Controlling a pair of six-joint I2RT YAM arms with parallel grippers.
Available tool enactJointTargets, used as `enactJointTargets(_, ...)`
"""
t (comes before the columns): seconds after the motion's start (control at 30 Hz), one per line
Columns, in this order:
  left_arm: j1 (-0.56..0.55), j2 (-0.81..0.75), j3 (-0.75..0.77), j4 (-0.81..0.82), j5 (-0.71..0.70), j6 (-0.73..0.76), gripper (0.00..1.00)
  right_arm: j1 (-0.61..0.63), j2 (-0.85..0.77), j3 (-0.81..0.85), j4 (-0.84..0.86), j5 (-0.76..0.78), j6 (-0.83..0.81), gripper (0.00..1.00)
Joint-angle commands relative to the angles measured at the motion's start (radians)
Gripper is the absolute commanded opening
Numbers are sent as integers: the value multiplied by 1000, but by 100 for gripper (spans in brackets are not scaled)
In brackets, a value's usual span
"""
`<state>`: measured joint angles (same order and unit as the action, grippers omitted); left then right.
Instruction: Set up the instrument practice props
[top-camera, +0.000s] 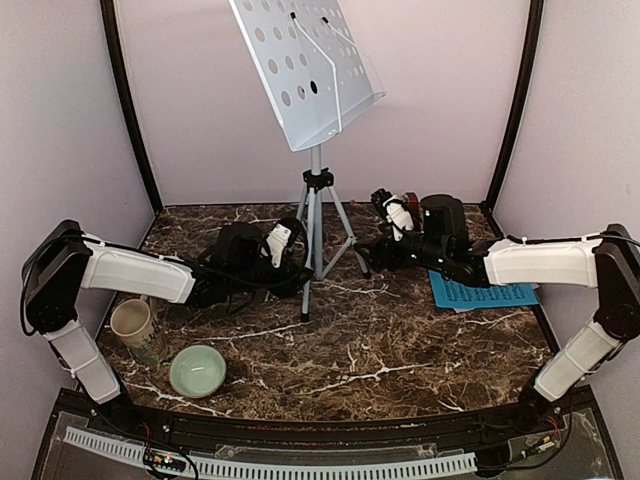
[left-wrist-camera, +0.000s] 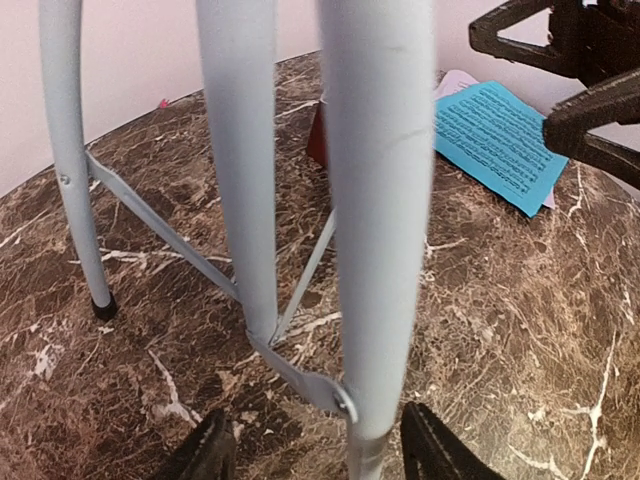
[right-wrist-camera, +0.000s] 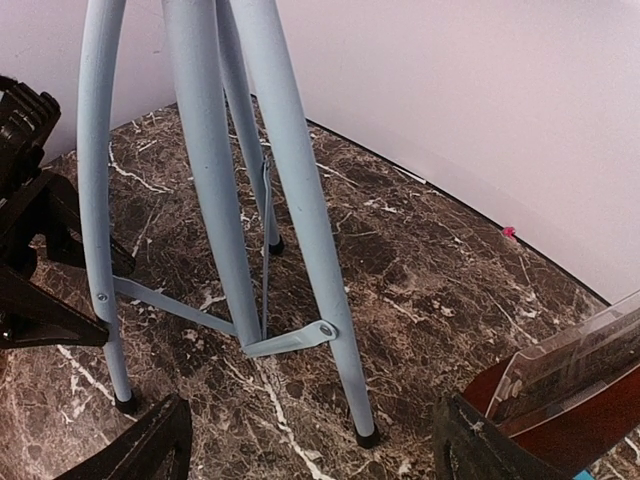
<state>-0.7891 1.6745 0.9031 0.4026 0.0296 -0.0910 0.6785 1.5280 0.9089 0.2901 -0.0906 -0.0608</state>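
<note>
The silver tripod music stand (top-camera: 318, 215) stands mid-table, its white perforated desk (top-camera: 305, 70) tilted up high. My left gripper (left-wrist-camera: 320, 455) is open around the stand's front leg (left-wrist-camera: 380, 250), which sits nearer the right finger. My right gripper (right-wrist-camera: 315, 450) is open well above the table, and the foot of another leg (right-wrist-camera: 367, 435) stands below and ahead of it. The dark-red metronome (right-wrist-camera: 560, 420) is right beside the right finger. A blue sheet-music page (top-camera: 480, 293) lies flat at the right; in the left wrist view a pale sheet edge (left-wrist-camera: 455, 80) shows from under it.
A beige mug (top-camera: 132, 322) and a pale green bowl (top-camera: 197, 370) sit at the front left near the left arm. Pale walls close in the marble table on three sides. The two grippers face each other across the tripod.
</note>
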Motion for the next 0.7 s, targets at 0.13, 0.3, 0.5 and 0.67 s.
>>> enactJointTargets(0.13,-2,-22,38,-125,-89,82,49,-10,44,21,46,-12,7,83)
enactJointTargets(0.3,-1,-63,10,-115,-71,102,49,-13,95,35,57,-24,-3,82)
enactJointTargets(0.5,-12,-39,18,-69,-32,-65,61,-16,107,36,72,-36,2,82)
enactJointTargets(0.67,-44,34,92,-77,-115,-109,64,-19,109,32,75,-34,4,82)
